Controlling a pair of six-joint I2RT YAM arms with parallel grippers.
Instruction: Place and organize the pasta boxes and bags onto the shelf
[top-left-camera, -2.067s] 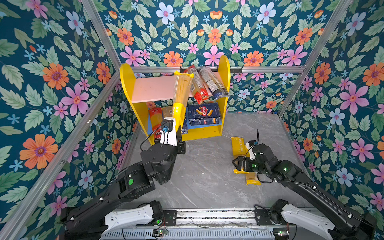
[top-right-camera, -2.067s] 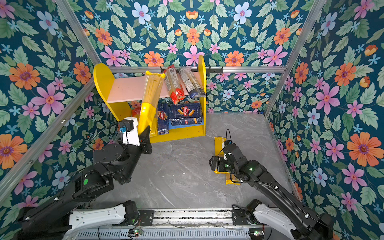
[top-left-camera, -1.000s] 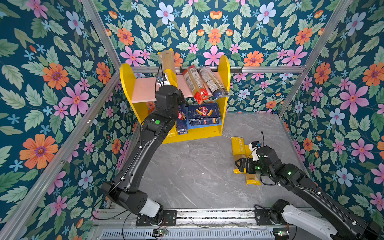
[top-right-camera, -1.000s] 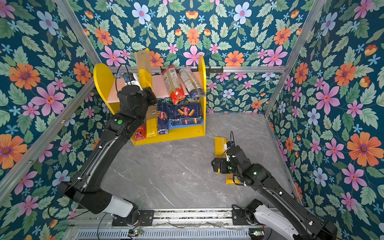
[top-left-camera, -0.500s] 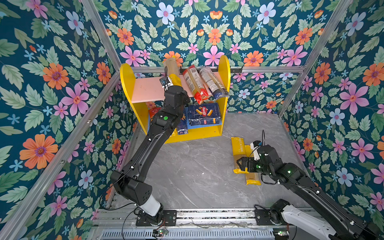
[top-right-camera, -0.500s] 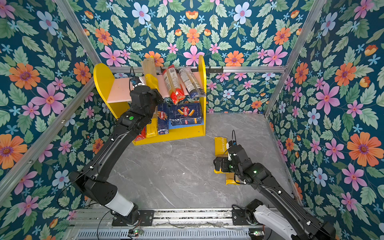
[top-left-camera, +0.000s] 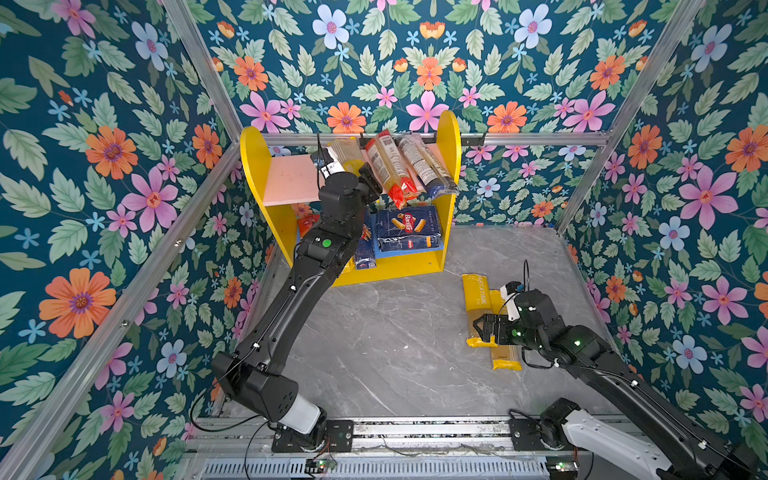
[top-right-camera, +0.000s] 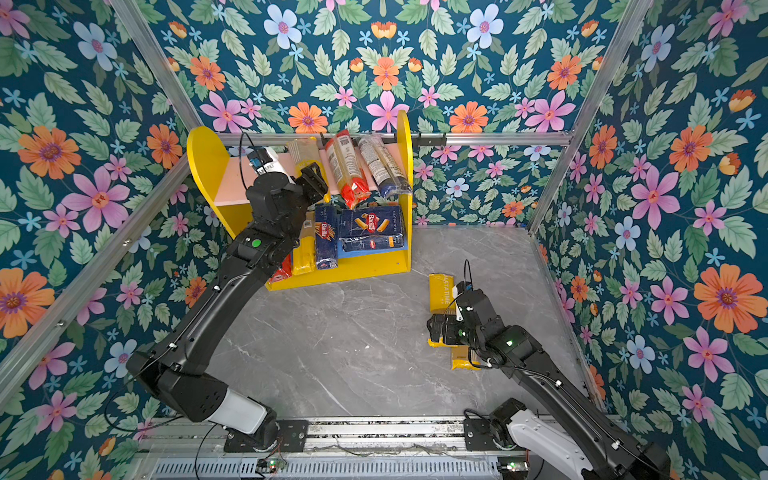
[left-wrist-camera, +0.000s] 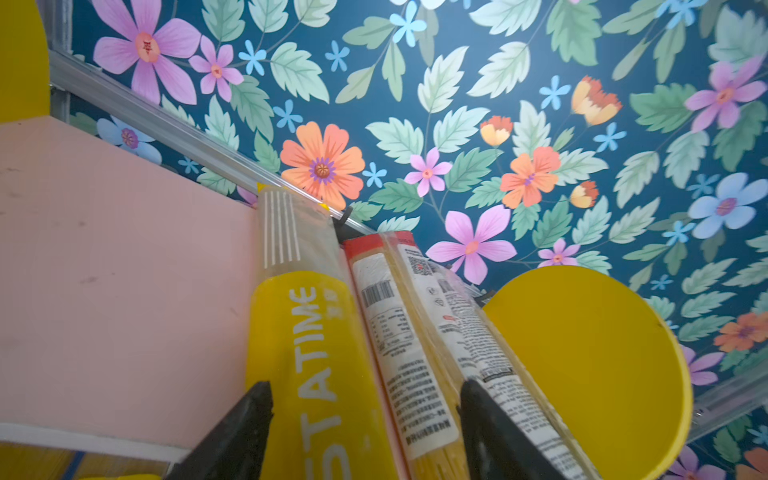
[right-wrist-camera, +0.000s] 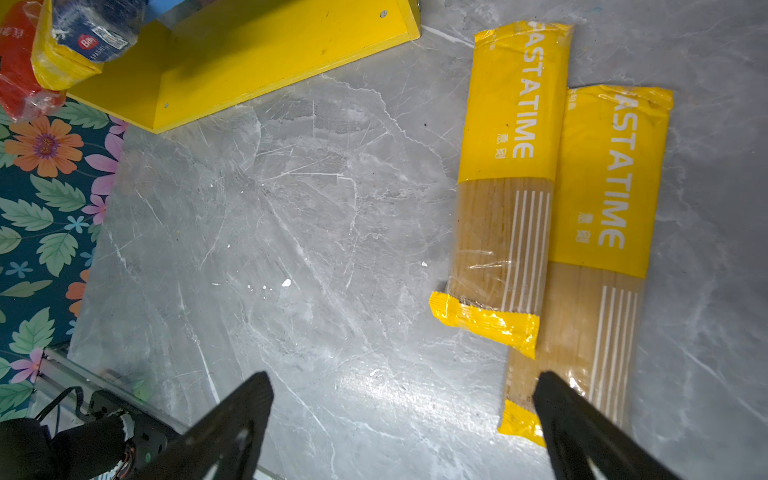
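Our left pincer (left-wrist-camera: 365, 388) has just spread, leaving the yellow bag (left-wrist-camera: 307, 332) on the pink board (left-wrist-camera: 124, 270). Our right pincer (right-wrist-camera: 403, 380) gapes by two bags (right-wrist-camera: 515, 104) we must still lift off the worktop (right-wrist-camera: 291, 208).

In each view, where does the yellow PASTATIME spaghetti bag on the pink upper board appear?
In a top view: yellow PASTATIME bag, upper centre.
In a top view: this bag, upper, left of centre.
Left wrist: the bag, lettering visible.
Right wrist: not in it.
Shared landmark: red-and-clear plastic bag beside it.
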